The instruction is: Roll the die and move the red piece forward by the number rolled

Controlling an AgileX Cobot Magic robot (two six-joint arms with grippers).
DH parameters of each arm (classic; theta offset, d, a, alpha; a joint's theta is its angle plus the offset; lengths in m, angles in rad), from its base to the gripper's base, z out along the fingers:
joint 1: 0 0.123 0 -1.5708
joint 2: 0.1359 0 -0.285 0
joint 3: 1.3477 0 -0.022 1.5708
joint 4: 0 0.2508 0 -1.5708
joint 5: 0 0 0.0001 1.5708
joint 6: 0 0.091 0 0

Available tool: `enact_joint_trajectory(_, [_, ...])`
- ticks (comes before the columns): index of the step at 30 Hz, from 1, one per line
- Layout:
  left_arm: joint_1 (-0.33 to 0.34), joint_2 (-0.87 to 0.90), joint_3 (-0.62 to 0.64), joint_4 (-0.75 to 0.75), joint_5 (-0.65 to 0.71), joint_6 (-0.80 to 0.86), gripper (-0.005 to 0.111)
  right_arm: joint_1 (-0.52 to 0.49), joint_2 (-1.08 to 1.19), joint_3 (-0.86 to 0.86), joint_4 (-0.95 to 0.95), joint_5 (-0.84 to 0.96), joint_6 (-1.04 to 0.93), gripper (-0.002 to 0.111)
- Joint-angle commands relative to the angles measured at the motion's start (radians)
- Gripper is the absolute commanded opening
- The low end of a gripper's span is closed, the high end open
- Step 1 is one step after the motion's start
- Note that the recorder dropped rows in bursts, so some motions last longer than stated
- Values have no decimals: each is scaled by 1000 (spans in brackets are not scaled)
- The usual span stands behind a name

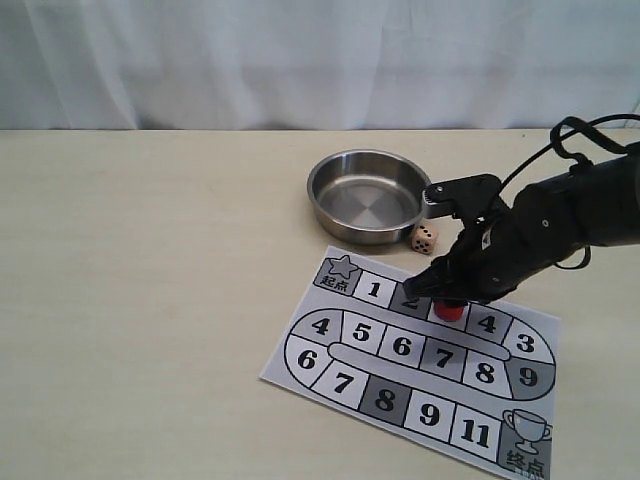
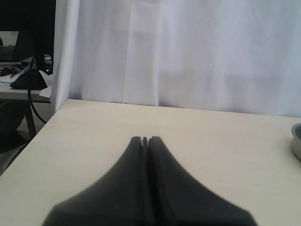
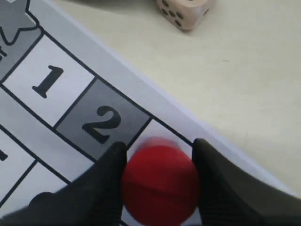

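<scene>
The red piece (image 1: 450, 312) stands on the board's square between 2 and 4. My right gripper (image 1: 446, 297) comes down over it from above. In the right wrist view the red piece (image 3: 160, 186) sits between the two black fingers (image 3: 106, 179), both touching its sides, so my right gripper (image 3: 159, 145) is shut on it. The beige die (image 1: 424, 238) lies on the table between the board and the steel bowl; it also shows as the die (image 3: 183, 12) beyond the board's edge. My left gripper (image 2: 145, 140) is shut and empty, hovering over bare table.
A round steel bowl (image 1: 368, 195) stands behind the board, its rim (image 2: 296, 141) at the edge of the left wrist view. The paper game board (image 1: 330, 350) lies flat with numbered squares, a start star and a trophy finish. A white curtain hangs behind the table.
</scene>
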Motion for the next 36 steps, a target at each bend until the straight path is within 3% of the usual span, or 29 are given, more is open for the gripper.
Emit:
enact_joint_trajectory(1, [-8, -1, -7, -3, -9, -2, 0, -5, 21, 3, 6, -17, -2, 31])
enact_joint_trajectory(5, [-8, -1, -7, -3, -9, -2, 0, -5, 20, 3, 6, -13, -2, 33])
enact_joint_trajectory(11, [-8, -1, -7, -3, -12, -2, 0, -5, 20, 3, 6, -16, -2, 66])
enact_joint_trajectory(13, [-8, -1, -7, -3, -12, -2, 0, -5, 18, 3, 6, -20, -2, 73])
enact_joint_trajectory(23, [-8, -1, -7, -3, -12, -2, 0, -12, -84, -34, 6, 31, -2, 74])
enact_joint_trajectory(26, [-8, -1, -7, -3, -12, -2, 0, -26, -107, -71, 6, 116, -2, 68])
enact_joint_trajectory(36, [-8, -1, -7, -3, -12, -2, 0, -152, -136, -172, 1, 405, -57, 21])
